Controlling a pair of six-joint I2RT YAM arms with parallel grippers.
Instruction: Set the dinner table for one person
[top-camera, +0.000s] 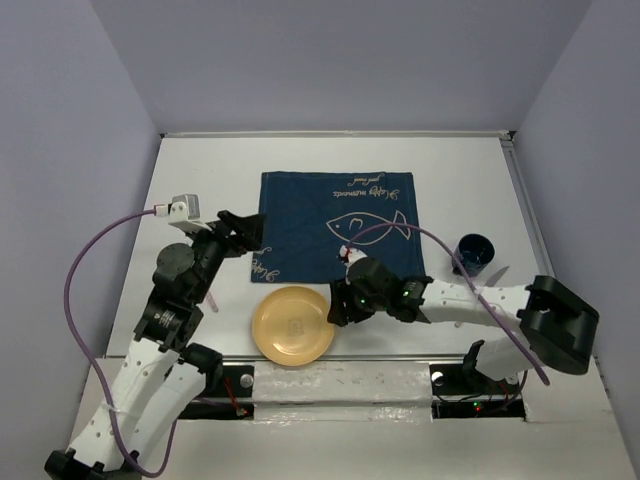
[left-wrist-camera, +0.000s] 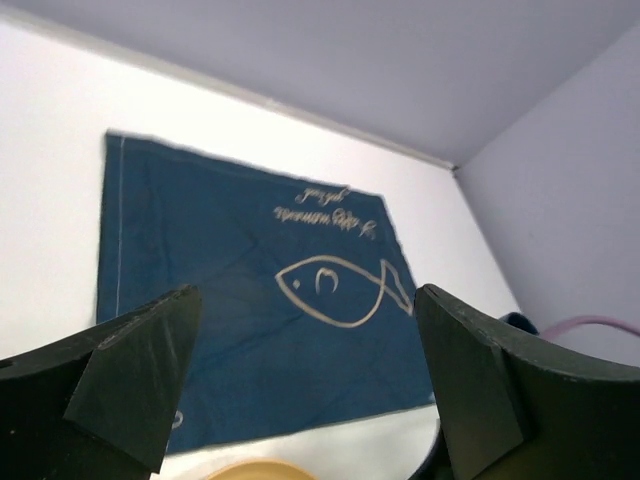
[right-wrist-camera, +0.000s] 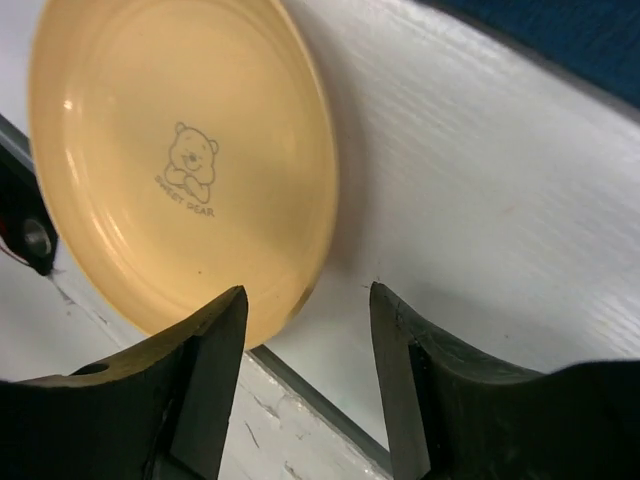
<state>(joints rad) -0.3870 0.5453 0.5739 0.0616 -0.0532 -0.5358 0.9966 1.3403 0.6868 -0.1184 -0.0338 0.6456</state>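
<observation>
Two arms, white shells on lower links, black joint housings further up. Left arm (top-camera: 165, 320): light grey camera block (top-camera: 186, 208) at wrist, purple cable (top-camera: 85, 300) looping from it down past the base. Right arm (top-camera: 500, 305): big black elbow housing, purple cable (top-camera: 440, 245) arcing over the forearm, small green lights near the wrist, white-and-red connector. Jaws matte black, wedge-shaped, edges scuffed.
</observation>
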